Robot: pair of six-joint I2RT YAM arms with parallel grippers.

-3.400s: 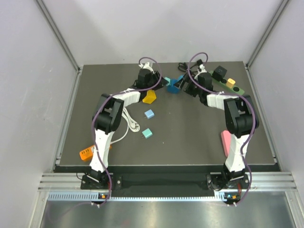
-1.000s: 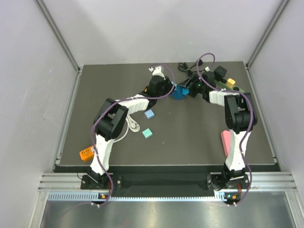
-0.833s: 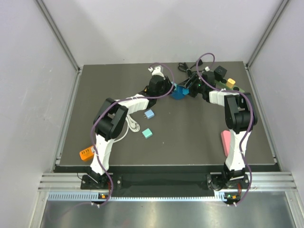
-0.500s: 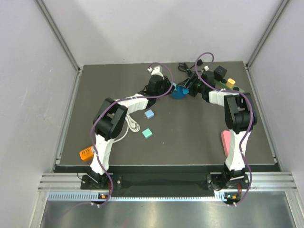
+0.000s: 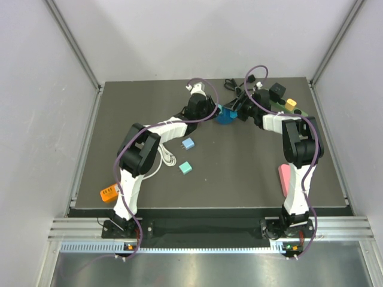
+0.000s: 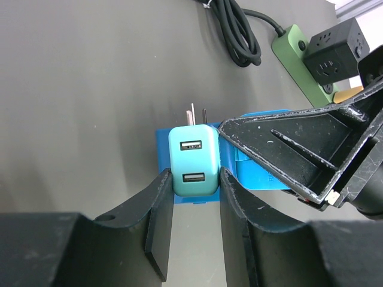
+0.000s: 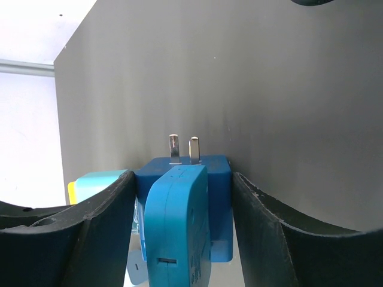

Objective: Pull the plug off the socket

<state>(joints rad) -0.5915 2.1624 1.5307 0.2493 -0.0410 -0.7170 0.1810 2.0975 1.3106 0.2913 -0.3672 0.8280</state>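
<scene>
My left gripper (image 6: 194,173) is shut on a teal plug (image 6: 192,158) with two USB ports. The plug lies flat against a blue adapter block (image 6: 257,173) with two metal prongs. My right gripper (image 7: 184,176) is shut on that blue block (image 7: 206,167) from the opposite side, and its black fingers (image 6: 299,143) cross the left wrist view. In the top view both grippers meet at the blue block (image 5: 225,117) near the back middle. The socket is that blue block; a green power strip (image 5: 297,112) lies behind them at back right, carrying a black cube (image 6: 335,54) and a yellow plug (image 5: 291,103).
A coiled black cable (image 6: 236,30) runs from the strip's end. On the mat lie a light blue cube (image 5: 188,143), a mint cube (image 5: 185,168), a white cable (image 5: 164,156), an orange plug (image 5: 108,192) at front left and a pink piece (image 5: 285,177) by the right arm.
Since the oldest frame both grippers have come together on the blue block and teal plug. Over the last second nothing visibly moves.
</scene>
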